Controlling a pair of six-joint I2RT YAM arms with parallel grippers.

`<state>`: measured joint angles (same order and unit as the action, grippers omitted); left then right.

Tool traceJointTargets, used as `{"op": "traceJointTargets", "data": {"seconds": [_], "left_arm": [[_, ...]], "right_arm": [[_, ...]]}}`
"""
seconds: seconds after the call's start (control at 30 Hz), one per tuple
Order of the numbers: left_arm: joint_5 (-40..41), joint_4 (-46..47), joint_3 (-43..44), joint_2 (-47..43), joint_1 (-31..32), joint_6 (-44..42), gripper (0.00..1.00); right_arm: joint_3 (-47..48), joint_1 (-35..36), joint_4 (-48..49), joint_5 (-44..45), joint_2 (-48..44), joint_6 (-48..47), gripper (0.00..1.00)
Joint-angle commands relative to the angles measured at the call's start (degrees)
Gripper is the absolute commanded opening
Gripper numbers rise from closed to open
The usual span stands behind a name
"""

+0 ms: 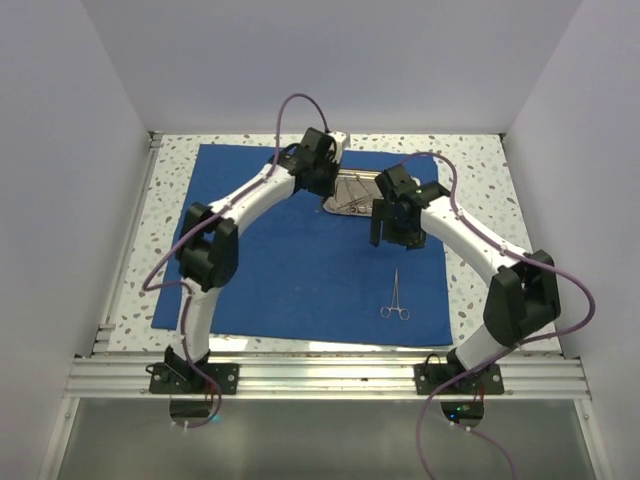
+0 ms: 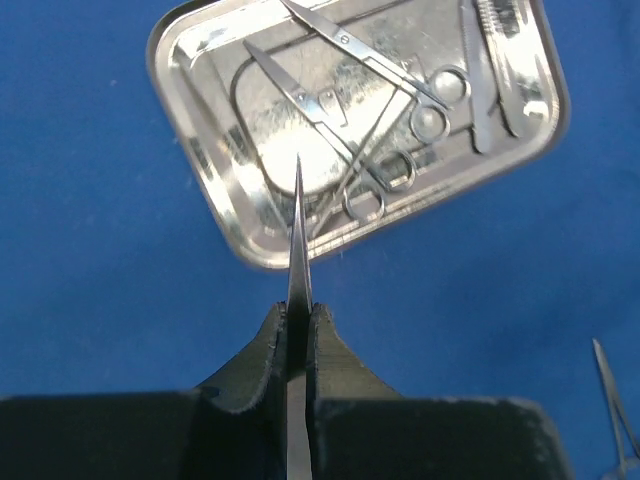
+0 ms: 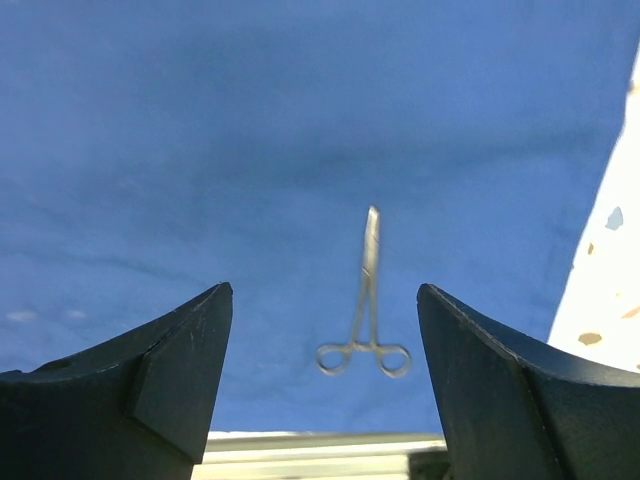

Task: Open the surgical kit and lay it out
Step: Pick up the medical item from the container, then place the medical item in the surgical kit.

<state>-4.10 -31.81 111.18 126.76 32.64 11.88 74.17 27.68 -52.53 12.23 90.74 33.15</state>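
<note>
Surgical kit's blue cloth (image 1: 300, 270) is lying spread flat as the left gripper (image 2: 298, 312) is pinching a slim silver instrument (image 2: 298, 230) pointing at the steel tray (image 2: 195, 150) just ahead of its fingertips, while the right gripper (image 3: 325, 288) is hovering wide open, ring-handled forceps (image 3: 366, 290) lying ahead between its fingers.

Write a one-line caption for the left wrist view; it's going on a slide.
Left gripper shut on a slim pointed instrument, tip over the steel tray on the blue drape.
</note>
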Motion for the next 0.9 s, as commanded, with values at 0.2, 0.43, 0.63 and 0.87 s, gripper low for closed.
{"op": "traceJointTargets", "data": {"seconds": [0.2,0.43,0.63,0.87], "left_arm": [[8.75,6.14,-36.87,-32.78,-0.30,7.89,0.00],[7.35,11.24,-61.68,-43.96,-1.27,13.16,0.72],[8.58,10.20,-65.21,-47.30,-1.62,14.49,0.87],[9.46,6.86,-63.72,-49.68,-1.79,14.75,0.86]], "right_arm": [[20.38,-1.31,4.89,-4.84,15.06,1.56,0.80],[35.76,-4.39,5.25,-6.51,29.83,8.94,0.80],[42.54,-6.15,5.69,-8.10,38.19,12.29,0.79],[46.50,-6.15,5.16,-5.38,43.12,14.84,0.77]]}}
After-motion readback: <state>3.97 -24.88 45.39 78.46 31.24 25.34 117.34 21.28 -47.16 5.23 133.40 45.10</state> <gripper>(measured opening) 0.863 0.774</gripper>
